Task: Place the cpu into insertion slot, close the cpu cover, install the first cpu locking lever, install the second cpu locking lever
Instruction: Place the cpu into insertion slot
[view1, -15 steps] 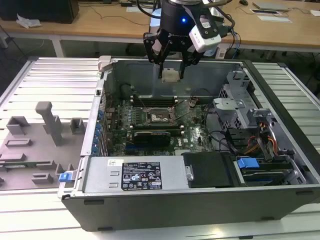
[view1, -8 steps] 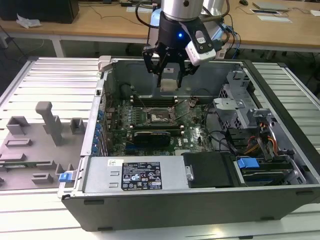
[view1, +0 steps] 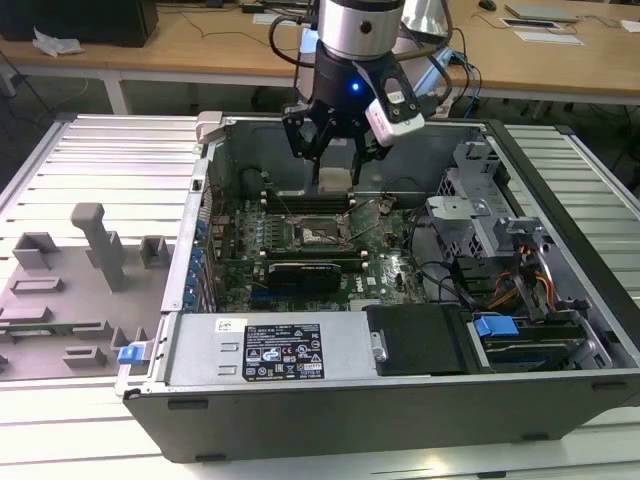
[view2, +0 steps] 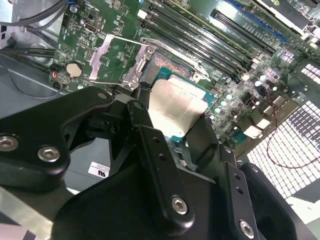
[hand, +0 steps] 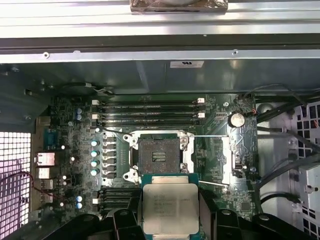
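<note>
My jaws clamp the pale silver square cpu (hand: 170, 207). The first wrist view shows the dark square insertion slot (hand: 159, 155) just beyond my jaws. The second wrist view shows the silvery metal cpu cover (view2: 98, 60) swung open.

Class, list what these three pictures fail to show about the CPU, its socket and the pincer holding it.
1. The cpu: its underside faces away in both wrist views.
2. The insertion slot: in the second wrist view the held cpu covers part of it.
3. The pincer: in the exterior view, where its tips meet the cpu is too small to tell.
</note>
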